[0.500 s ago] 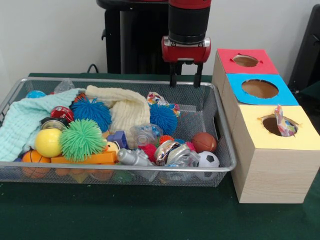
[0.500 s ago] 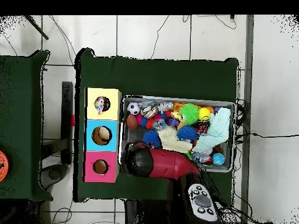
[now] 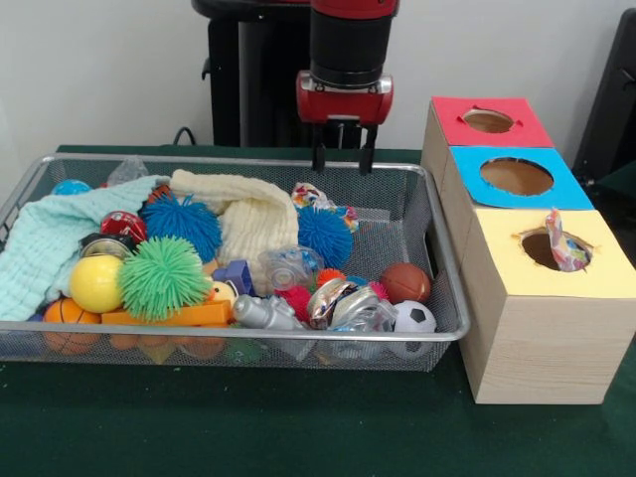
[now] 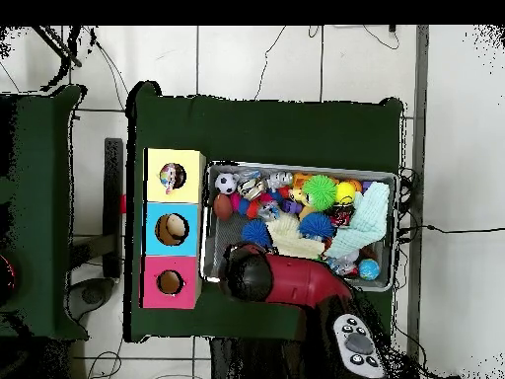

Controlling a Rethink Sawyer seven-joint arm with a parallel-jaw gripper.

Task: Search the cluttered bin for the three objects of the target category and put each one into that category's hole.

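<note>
No legible text, label or number on anything.

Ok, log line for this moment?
pincer: open, empty, above bin's far rim | patterned piece: sticking out of yellow hole | another in bin

Robotics laboratory test cell. A red and black arm (image 4: pixel 296 281) on a dark pedestal (image 3: pixel 253 75) stands at 12 o'clock of a table (image 3: pixel 298 427) covered in green cloth. A wire-mesh bin (image 3: pixel 442 268) of assorted toys lies beside three wooden boxes (image 3: pixel 542 348) with colour-coded holes. Overhead, loose cables (image 4: pixel 296 59) cross a pale tiled floor (image 4: pixel 256 59) at 12 o'clock; plain white wall (image 3: pixel 99 70) behind
</note>
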